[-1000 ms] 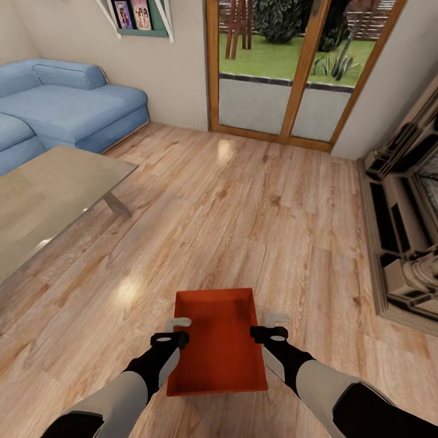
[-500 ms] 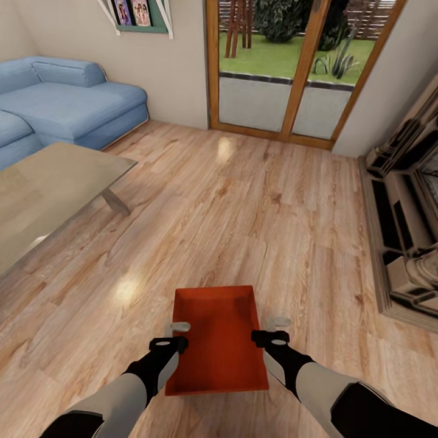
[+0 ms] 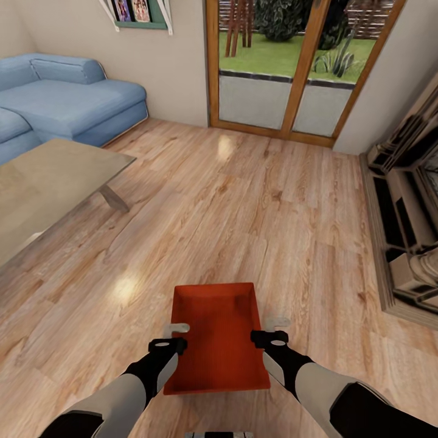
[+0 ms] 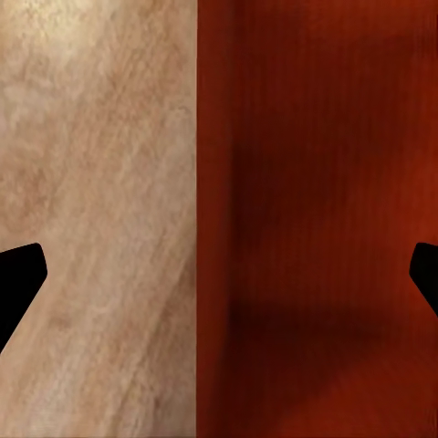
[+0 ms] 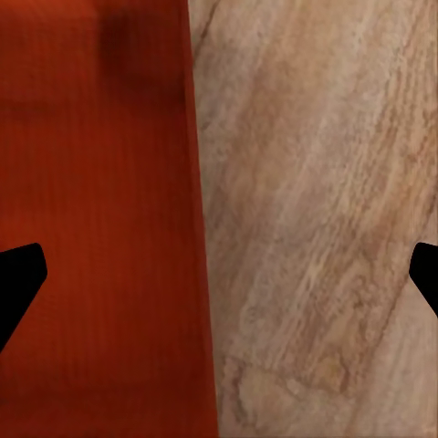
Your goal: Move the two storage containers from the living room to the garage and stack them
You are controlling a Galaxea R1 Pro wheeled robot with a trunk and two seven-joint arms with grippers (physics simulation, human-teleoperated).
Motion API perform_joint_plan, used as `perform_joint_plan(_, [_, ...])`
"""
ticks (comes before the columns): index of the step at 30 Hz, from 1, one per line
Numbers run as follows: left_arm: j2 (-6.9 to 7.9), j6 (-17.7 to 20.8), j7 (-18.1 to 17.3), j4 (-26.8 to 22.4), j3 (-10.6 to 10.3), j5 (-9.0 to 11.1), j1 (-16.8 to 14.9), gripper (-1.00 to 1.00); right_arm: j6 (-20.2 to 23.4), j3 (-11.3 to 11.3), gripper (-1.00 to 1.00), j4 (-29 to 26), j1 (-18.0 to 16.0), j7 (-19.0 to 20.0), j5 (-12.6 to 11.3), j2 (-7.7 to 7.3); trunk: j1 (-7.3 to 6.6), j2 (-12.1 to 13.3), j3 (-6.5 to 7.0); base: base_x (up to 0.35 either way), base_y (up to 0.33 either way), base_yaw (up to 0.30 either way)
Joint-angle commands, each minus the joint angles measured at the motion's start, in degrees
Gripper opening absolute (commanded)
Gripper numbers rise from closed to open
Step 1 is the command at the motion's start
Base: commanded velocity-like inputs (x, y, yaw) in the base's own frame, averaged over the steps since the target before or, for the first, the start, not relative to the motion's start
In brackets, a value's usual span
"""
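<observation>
Straddling the side walls of one orange-red storage container (image 3: 217, 337), the two tools sit low in the head view's centre: the left tool (image 3: 170, 336) at the box's left wall, the right tool (image 3: 272, 329) at its right wall. In each wrist view one dark fingertip lies over the red interior and the other over the floor, so each tool stands wide astride a thin wall; whether the fingers actually press that wall I cannot tell. The box's underside is hidden, and it is hard to say whether it is lifted clear of the floor or resting on it. Its near edge is in full view between the forearms.

The container's long axis runs from the bottom of the frame up toward the glass door (image 3: 286, 67), open top facing the camera, far end slightly narrower.

Around it spreads the light wood-plank floor (image 3: 243, 201) of the living room. A pale low surface (image 3: 48, 188) is cut off at the left edge, a blue sofa (image 3: 67, 100) fills the upper left, and a dark-and-cream unit (image 3: 407, 213) is cropped at the right.
</observation>
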Motion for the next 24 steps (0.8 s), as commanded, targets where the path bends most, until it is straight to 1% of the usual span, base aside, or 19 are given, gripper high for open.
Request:
perform_joint_plan(1, [0.0,0.3,0.3,-0.1,-0.2,0.2,0.0,1.0,-0.2,0.5,1.0,0.0,0.0,-0.2,-0.6,0.04,0.22,-0.4,-0.22,0.0,0.0,0.0])
perform_joint_plan(24, [0.08,0.3,0.3,-0.2,-0.2,0.2,0.0,1.0,-0.2,0.4,1.0,0.0,0.0,-0.2,-0.5,0.13,5.27,-9.7,-4.35,0.0,0.0,0.0])
